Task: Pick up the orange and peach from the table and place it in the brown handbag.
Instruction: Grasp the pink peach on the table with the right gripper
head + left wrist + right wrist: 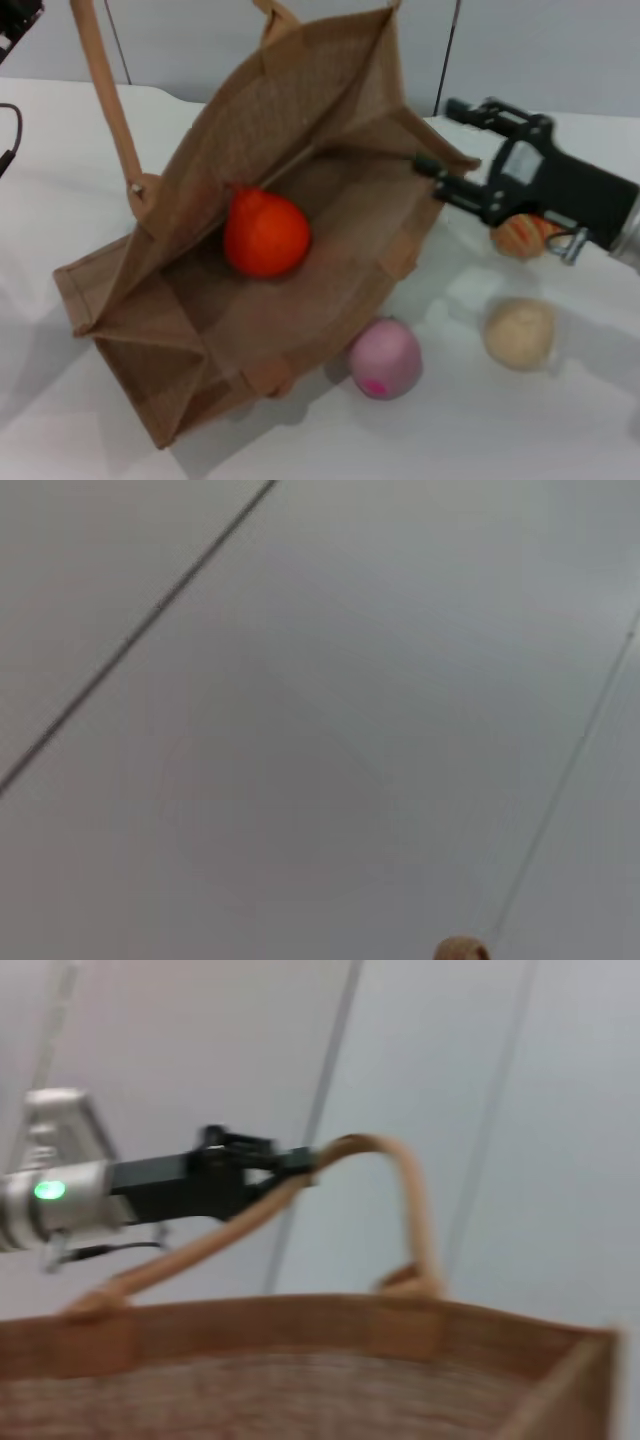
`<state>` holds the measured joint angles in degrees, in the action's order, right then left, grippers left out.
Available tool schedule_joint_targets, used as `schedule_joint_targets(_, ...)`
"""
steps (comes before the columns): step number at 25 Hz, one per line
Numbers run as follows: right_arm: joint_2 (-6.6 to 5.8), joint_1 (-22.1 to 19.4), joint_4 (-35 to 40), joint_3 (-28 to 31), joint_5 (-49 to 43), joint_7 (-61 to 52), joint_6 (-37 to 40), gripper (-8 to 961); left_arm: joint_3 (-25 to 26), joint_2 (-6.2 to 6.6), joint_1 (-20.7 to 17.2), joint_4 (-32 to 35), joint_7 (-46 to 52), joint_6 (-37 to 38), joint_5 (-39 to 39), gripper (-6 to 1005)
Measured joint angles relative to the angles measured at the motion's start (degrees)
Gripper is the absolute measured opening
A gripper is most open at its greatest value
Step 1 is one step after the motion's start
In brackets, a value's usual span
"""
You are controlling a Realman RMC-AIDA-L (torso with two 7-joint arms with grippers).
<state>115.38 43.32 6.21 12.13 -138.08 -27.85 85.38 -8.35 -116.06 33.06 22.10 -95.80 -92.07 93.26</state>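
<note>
The brown handbag [300,240] lies tipped on the white table [60,160] with its mouth gaping toward me, and I place everything else from it. The orange [265,233] sits inside the bag, resting on the lower inner wall about midway down. The peach [385,358] is outside on the table, touching or just beside the bag's near lower edge, its magenta spot turned toward me. My right claw [450,150] hangs just off the bag's right rim, beside the corner of the mouth; its two black fingers [470,110] are spread well apart with nothing between them, the lower one close to the rim, though I cannot tell whether it touches. Farther right of the bag, partly hidden behind that claw's body, lies a striped orange-and-tan loaf [520,236], and nearer me, right of the peach and apart from it, a beige ball [518,332]. My left claw [300,1163] shows in the right wrist view, and a bit of it at the head view's top left corner, above the bag's upper edge, pinched onto the bag's handle [400,1190] at the top of its loop and holding it up. In the head view that same strap [105,90] rises from the bag's left side and runs out of sight.
</note>
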Motion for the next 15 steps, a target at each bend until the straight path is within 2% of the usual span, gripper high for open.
schedule_joint_targets(3,0.01,-1.1,1.9,1.9,0.8,-0.5,-0.8,665,0.3,-0.10,-0.1,-0.2,-0.7,1.6,-0.1,113)
schedule_joint_targets(10,0.02,-2.3,5.8,1.9,2.6,-6.3,-4.8,664,0.4,-0.13,-0.6,-0.8,-2.3,4.6,-0.1,114)
schedule_joint_targets(15,0.02,-2.3,7.4,1.4,2.3,-8.5,-6.6,664,2.9,-0.13,-1.2,-1.4,-3.7,7.5,-0.1,113)
